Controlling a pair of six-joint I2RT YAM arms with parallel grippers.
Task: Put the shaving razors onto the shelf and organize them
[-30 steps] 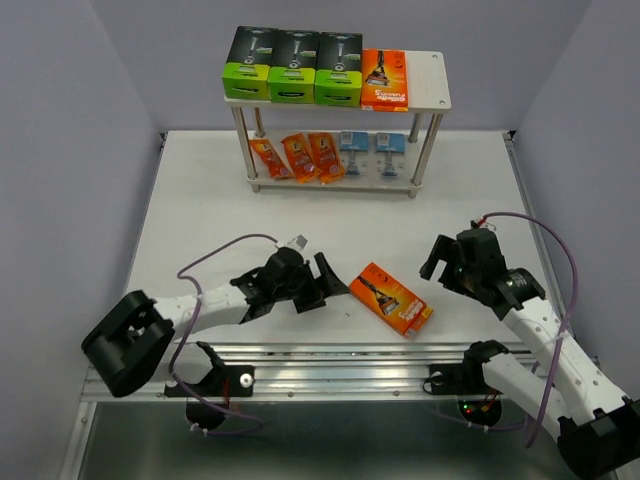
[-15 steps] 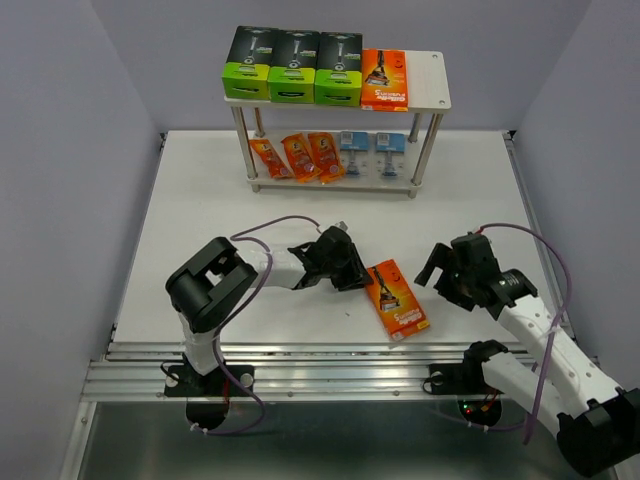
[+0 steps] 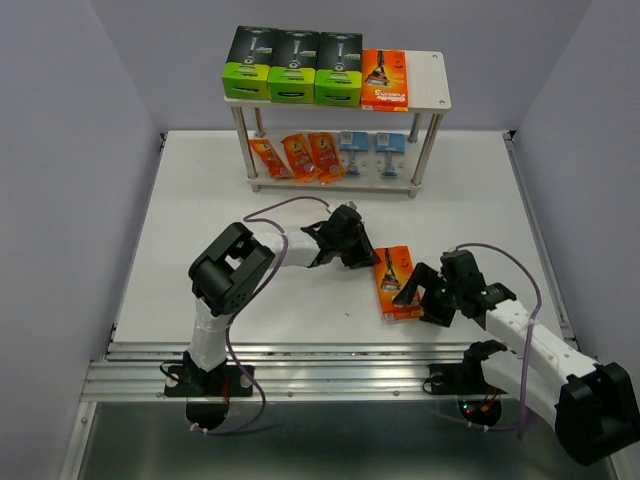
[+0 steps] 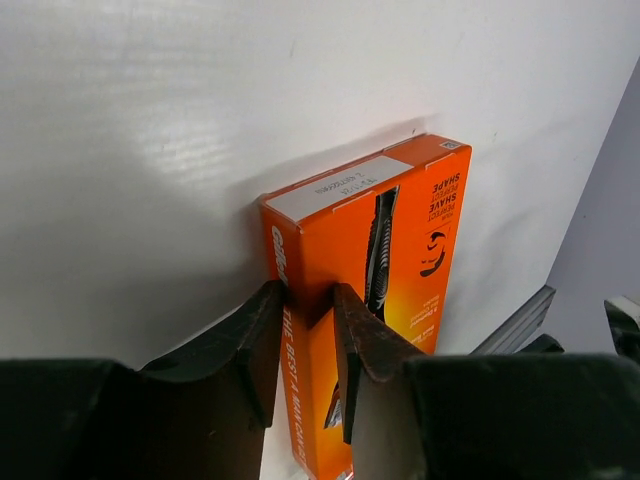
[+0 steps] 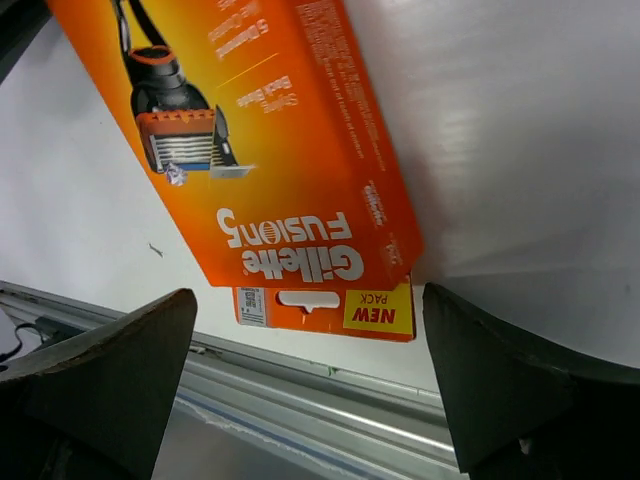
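Note:
One flat orange razor box [image 3: 397,283] [image 4: 410,225] [image 5: 250,140] rests on the white table, one long side tipped up. My left gripper [image 3: 371,262] [image 4: 309,305] is shut on that raised far-left edge, a finger on each face. Around the box's near hang-tab end my right gripper [image 3: 420,297] [image 5: 308,305] stands open, both fingers clear of the card. At the back, the shelf [image 3: 431,90] carries three black-and-green boxes [image 3: 294,66] and another orange box [image 3: 385,79] on top. Below are orange foil packets [image 3: 300,157] and blue blister packs [image 3: 370,148].
The metal rail [image 3: 330,362] [image 5: 330,395] runs along the table's near edge, just past the box's tab end. A strip of the top board is bare to the right of the orange box. Grey walls close in both sides.
My left arm swung right to the orange box and its jaws closed on the box's edge; the box turned lengthwise. My right gripper came in left toward the box's near end, still open.

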